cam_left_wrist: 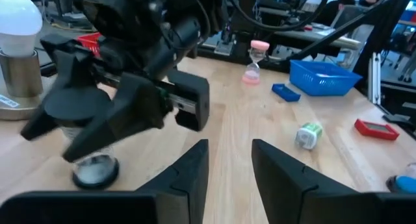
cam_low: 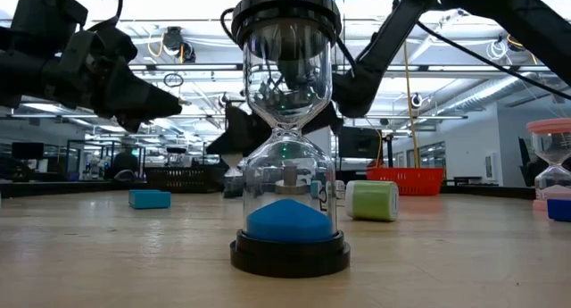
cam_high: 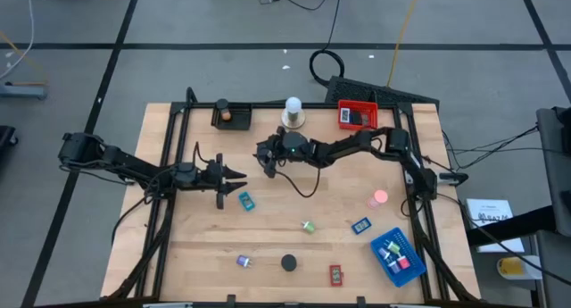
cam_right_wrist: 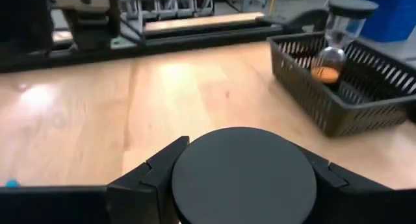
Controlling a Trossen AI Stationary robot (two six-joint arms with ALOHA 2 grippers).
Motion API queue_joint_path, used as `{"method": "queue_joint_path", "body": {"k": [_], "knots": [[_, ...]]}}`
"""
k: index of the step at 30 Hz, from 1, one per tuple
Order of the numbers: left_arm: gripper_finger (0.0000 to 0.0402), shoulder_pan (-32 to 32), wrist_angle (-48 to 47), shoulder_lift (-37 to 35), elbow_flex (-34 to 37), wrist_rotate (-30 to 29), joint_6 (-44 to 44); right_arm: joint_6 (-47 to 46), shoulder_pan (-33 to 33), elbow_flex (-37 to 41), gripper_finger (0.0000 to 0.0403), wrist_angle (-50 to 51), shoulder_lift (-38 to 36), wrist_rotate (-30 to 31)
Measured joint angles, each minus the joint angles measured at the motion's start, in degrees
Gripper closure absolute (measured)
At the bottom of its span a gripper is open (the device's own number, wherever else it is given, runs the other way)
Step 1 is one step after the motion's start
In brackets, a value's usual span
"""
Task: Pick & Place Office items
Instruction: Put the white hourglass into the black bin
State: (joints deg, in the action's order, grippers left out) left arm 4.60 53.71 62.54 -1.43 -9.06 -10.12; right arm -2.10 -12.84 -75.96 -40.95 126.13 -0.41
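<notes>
Office items lie scattered over the wooden table (cam_high: 205,245), and 1 of them, a small hourglass with a black cap (cam_right_wrist: 244,175), sits pinched between the 2 fingers of the right gripper (cam_high: 268,158). That gripper is near the middle of the table's far half, just in front of the white knob (cam_high: 293,112). From the left wrist view the hourglass's lower bulb and dark base (cam_left_wrist: 95,172) show under the right gripper's fingers, low over the wood; whether the base touches the table cannot be told.

The left gripper (cam_high: 234,178) is just to the left of it, apart from it and pointing toward it, with its fingers (cam_left_wrist: 185,178) spread and nothing between them.

On the near half of the table lie a blue rectangle (cam_high: 245,200), a green roll (cam_high: 308,226), a second blue rectangle (cam_high: 360,226), a red rectangle (cam_high: 335,274), a small purple-and-blue piece (cam_high: 243,262) and a black-capped hourglass with blue sand (cam_low: 288,165), which stands upright. A pink hourglass (cam_high: 381,198) stands near the right edge.

The black tray (cam_right_wrist: 305,74) at the far edge holds 1 upright hourglass with orange sand (cam_right_wrist: 335,52). The red tray (cam_high: 343,105) at the far right holds a dark item, and the blue tray (cam_high: 382,265) at the near right corner holds several small pieces.
</notes>
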Motion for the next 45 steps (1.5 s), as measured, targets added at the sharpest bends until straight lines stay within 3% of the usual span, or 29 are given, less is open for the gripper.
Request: {"method": "queue_joint_path", "body": {"k": [3,12,24,29,34,39,45], "knots": [[0.0281,0.0,0.1,0.0,0.0,0.0,0.1,0.0,0.1,-0.1,0.0203,0.1,-0.4,0.3],[0.0282,0.0,0.1,0.0,0.0,0.0,-2.3,-1.6,0.1,-0.1,0.0121,0.8,-0.3,0.6],[0.0282,0.0,0.4,0.0,0.0,-1.6,-4.9,0.0,0.3,0.0,0.0119,8.5,-10.2,0.6],[0.0282,0.0,-0.9,0.0,-2.1,-4.2,-7.0,2.5,0.7,0.3,0.0167,23.5,-20.5,0.6],[0.0282,-0.5,-12.0,0.0,-9.3,-4.8,-7.7,5.0,1.3,9.7,0.0280,29.2,-31.3,0.6],[0.0282,-1.0,-32.7,0.1,-20.4,-8.3,-8.1,2.5,1.3,25.9,0.0391,22.8,-43.7,0.6],[0.0321,-2.2,-50.9,0.0,-32.2,-11.8,-8.7,-6.6,1.3,45.5,0.0390,5.9,-54.9,3.7]]}}
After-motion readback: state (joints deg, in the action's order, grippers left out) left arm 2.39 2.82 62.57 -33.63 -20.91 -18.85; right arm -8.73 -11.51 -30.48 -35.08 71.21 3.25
